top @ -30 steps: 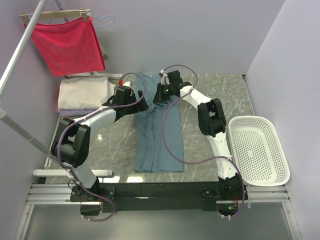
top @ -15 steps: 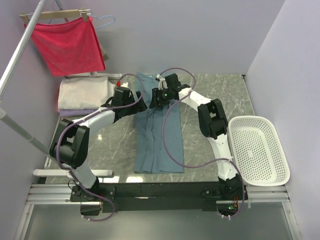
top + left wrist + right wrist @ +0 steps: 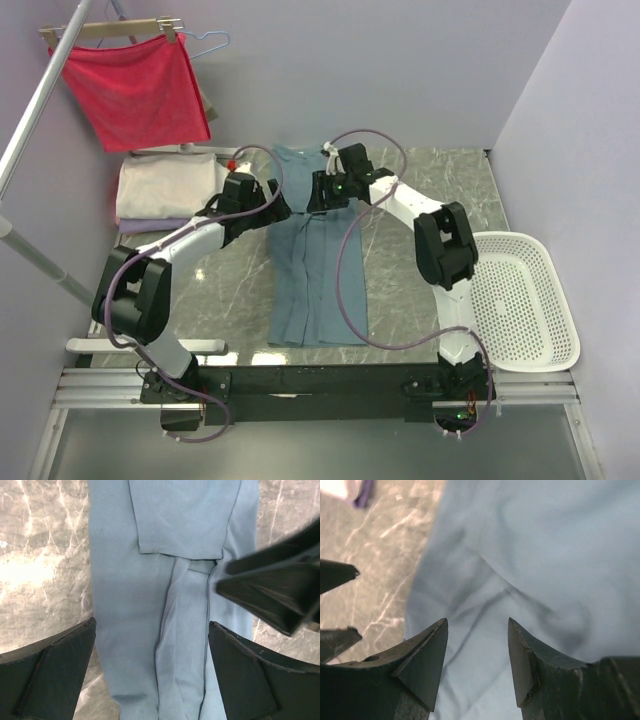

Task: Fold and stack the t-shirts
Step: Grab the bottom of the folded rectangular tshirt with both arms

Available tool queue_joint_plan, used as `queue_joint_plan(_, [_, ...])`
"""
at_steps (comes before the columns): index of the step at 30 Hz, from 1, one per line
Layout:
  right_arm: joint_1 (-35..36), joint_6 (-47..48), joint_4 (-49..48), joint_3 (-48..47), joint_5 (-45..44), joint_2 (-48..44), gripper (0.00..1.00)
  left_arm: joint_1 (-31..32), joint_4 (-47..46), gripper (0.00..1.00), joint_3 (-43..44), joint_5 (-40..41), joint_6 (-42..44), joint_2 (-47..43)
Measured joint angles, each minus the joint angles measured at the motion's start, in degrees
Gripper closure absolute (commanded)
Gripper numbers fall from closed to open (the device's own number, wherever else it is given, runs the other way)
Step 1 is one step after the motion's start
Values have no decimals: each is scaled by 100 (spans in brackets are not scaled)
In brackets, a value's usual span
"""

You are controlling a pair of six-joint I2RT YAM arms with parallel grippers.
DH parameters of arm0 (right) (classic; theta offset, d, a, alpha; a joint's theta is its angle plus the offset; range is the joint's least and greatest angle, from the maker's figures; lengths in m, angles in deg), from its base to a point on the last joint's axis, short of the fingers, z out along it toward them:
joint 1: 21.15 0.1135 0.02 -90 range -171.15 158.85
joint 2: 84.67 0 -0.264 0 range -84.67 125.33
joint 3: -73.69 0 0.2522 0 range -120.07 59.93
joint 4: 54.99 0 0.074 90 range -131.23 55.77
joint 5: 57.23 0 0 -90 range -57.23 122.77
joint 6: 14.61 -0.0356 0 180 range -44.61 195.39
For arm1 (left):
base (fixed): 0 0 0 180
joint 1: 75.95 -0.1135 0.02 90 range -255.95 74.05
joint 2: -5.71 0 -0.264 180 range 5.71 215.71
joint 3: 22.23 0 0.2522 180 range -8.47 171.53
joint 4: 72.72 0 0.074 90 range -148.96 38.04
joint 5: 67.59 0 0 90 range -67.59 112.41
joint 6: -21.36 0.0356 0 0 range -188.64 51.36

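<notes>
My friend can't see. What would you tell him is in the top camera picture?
Two robot arms reach over a blue t-shirt folded into a long strip on a marble table, left gripper and right gripper both open near its far end. Folded cream shirts lie left, a white basket right.

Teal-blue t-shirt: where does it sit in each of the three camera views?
Top external: the teal-blue t-shirt lies lengthwise mid-frame.
Left wrist: the shirt fills the middle, top to bottom.
Right wrist: the shirt fills centre and right.
Shared landmark: marble tabletop bordering the shirt's left edge.
</notes>
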Motion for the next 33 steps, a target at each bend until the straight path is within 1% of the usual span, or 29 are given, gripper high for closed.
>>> queue_joint_plan(3, [-39,-212,55,474,-553,-540,41,-13,-37,0,-195,-92,-4,-170])
queue_joint_plan(6, [-107,-380,251,1355,-1060,-1410,41,4,-61,1,-772,-273,-26,-605])
queue_joint_plan(9, [-153,-487,389,2216,-1266,-2234,41,190,0,0,-1445,-345,-149,-1097])
queue_joint_plan(11, [-144,-577,435,2806,-1263,-2732,41,542,79,1,-1893,-337,-278,-1429])
queue_joint_plan(14, [-35,-717,483,3783,-1178,-3438,41,1392,229,1,-2380,-214,-599,-1794])
queue_joint_plan(17, [186,-835,553,4446,-1099,-3805,41,2022,299,1,-2662,-120,-973,-1978])
queue_joint_plan(19, [396,-920,573,4800,-1040,-3963,41,2249,345,1,-2879,15,-1231,-2098])
queue_joint_plan(24, [890,-1110,627,5222,-1032,-4251,41,2490,529,0,-3270,466,-1794,-2579])
queue_joint_plan(28, [984,-1222,654,5294,-1049,-4638,41,2566,715,1,-3442,767,-2120,-2841])
queue_joint_plan(33, [1021,-1351,529,5331,-957,-4937,41,2667,575,1,-3602,960,-2426,-2949])
